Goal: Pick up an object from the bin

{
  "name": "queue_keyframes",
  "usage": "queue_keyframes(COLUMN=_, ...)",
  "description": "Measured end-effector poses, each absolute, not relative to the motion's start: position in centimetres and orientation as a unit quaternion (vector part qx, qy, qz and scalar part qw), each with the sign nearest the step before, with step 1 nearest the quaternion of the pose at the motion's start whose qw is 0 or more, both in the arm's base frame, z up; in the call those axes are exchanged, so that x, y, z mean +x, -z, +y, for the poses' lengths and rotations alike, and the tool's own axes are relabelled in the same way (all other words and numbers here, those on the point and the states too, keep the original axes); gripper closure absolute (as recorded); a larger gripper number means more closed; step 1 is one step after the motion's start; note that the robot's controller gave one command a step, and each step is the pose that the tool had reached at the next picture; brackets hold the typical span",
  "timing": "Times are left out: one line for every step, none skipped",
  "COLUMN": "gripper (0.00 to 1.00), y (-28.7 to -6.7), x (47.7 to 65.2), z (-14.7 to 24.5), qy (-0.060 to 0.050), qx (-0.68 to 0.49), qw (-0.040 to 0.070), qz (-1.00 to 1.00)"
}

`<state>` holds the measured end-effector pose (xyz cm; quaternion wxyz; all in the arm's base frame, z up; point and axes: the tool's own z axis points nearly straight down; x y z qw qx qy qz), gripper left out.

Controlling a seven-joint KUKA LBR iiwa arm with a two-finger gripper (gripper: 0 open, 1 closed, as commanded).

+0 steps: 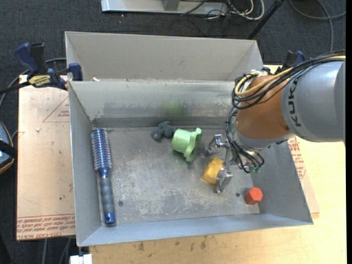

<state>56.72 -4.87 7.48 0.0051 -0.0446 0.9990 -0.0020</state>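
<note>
**Closing on the yellow piece (212,171) right of the bin's middle**

Your gripper (220,164) is low over the floor of the bin (159,202), and its 2 metal fingers stand apart, 1 toward the back wall and 1 toward the front. The yellow piece lies between them. It looks to sit against the front finger, with a gap on the back side.

Judging from that, the step in hand is the squeeze. Shift toward the front until the piece is centred between the fingers, so that closing does not push it sideways across the metal. Make sure both tips are down beside its body, not above it. Close gently, and lift only when you see it clamped on both sides. Lift straight up: the green cup-like thing (186,142) lies just beside the back finger, and a drift that way could catch it. The small red block (253,196) lies near, toward the front right corner, clear of the fingers.

The piece itself is small, rounded and lumpy, orange-yellow and smooth-looking. What it is made of I cannot tell, so treat it as slippery. It lies flat on the bin floor, apart from the other things.
</note>
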Motion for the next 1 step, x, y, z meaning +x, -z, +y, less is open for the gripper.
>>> queue_keyframes(gripper=1.00, y=-7.76, x=56.87, z=-4.81, qy=0.001, qx=-0.045, qw=0.007, qz=0.999)
